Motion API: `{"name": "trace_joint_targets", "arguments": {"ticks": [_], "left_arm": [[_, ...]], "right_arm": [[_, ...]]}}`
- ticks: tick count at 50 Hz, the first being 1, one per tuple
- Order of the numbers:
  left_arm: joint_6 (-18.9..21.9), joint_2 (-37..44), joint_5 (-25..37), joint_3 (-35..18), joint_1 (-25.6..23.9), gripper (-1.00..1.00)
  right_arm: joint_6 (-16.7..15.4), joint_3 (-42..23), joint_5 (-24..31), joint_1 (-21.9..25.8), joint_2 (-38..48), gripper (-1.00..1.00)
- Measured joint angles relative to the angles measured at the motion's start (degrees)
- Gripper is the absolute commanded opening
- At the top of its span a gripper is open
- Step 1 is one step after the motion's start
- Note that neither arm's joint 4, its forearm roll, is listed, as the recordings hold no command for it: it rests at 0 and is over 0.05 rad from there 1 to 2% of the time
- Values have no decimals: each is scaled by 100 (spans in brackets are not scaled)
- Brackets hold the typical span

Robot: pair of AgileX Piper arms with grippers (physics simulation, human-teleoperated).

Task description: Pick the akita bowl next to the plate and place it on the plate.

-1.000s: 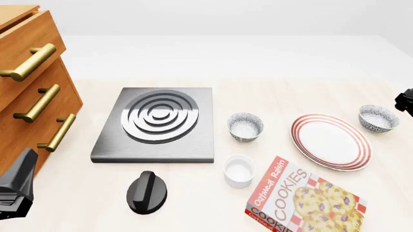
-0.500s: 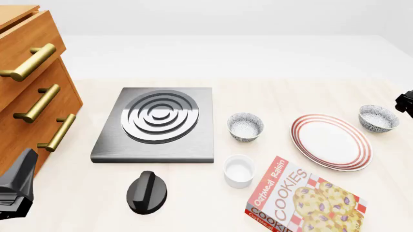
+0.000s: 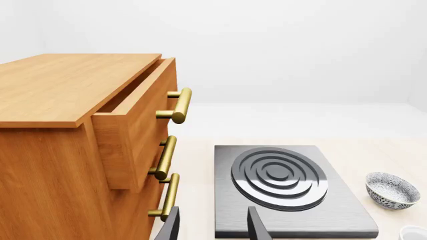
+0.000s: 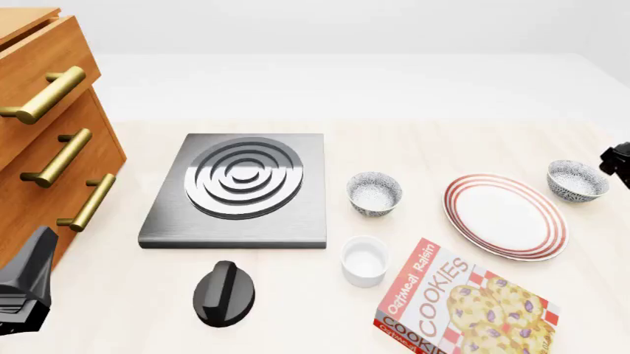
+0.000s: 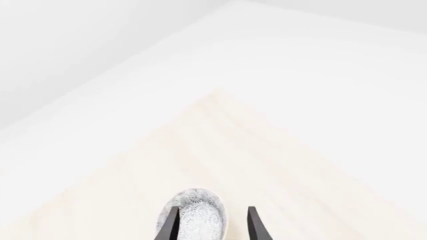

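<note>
Pale wood table (image 4: 295,324) under you carries everything the job needs, and nothing of the job is done yet. Your right gripper (image 5: 210,225) has its two dark fingers standing apart with nothing between them, and the akita bowl (image 5: 195,214) lies just ahead of the tips, a little toward one finger rather than centred in the gap; I cannot tell whether it touches anything. From the front camera only a dark bit of that gripper (image 4: 617,158) shows at the table's right edge, close beside the same bowl (image 4: 576,181), which sits upright on the wood just beyond the plate (image 4: 505,216) on the side nearest your right arm. The plate is bare. A second speckled bowl (image 4: 374,193) sits on the far side of the plate from your right gripper, between it and the stove burner (image 4: 241,188), so you have two look-alikes flanking the plate; the one in front of your fingers seems the natural pick. Your left gripper (image 3: 212,227) also has its fingers parted and empty, aimed past the wooden drawer cabinet (image 3: 80,145) toward the burner, with that second bowl (image 3: 392,190) well off from it; it looks parked. What is left, as I judge it: centre the right fingers on the bowl's rim, close, lift, carry it across to the plate and set it down.
</note>
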Motion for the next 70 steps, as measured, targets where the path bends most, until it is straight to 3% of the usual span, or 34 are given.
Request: {"name": "trace_joint_targets", "arguments": {"ticks": [70], "left_arm": [[0,0,0,0,0,100]], "right_arm": [[403,-504,99,-17,934,100]]}}
